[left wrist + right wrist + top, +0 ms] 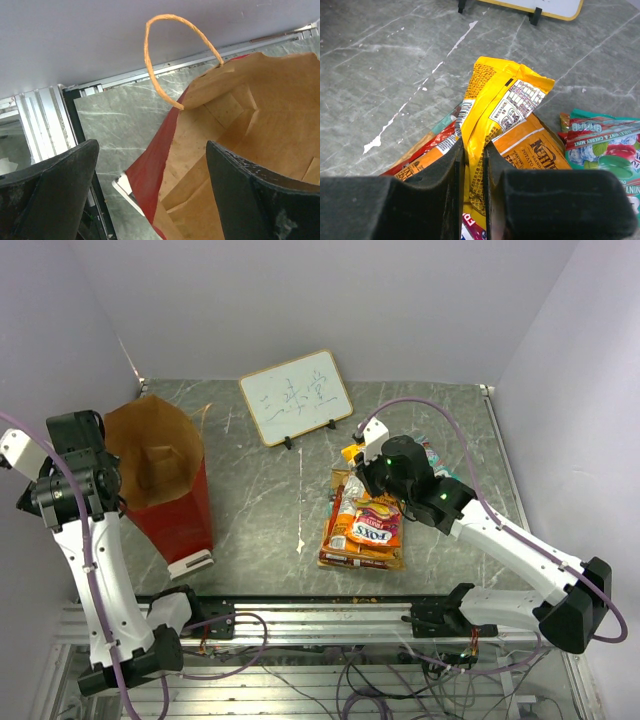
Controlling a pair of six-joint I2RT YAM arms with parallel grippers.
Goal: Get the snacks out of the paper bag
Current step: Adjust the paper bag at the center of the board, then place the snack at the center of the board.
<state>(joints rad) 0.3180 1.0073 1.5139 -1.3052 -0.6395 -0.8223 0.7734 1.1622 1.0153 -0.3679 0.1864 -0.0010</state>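
**Top camera.** A grey marbled table top holds a tall red paper carrier bag at its left side. The bag stands upright with its brown kraft mouth open toward the camera. The left gripper sits at the bag's left rim, and from here I cannot tell how its fingers stand. Right of centre, well apart from the bag, lies a heap of glossy foil snack packets. An orange and red packet printed "FOX'S" lies on top of the heap. The right gripper is at the far end of the heap, on a yellow foil packet. A white framed writing board stands propped at the back of the table.

**Left wrist camera.** The left gripper's 2 black fingers are spread wide and hold nothing. The bag's red wall and brown lining fill the space between and beyond them. An orange twisted-paper loop handle rises from the rim.

**Right wrist camera.** The right gripper's 2 fingers are pinched tight on a fold of the yellow foil packet. An orange foil packet lies beneath it. A teal foil packet with mint print lies to the right.
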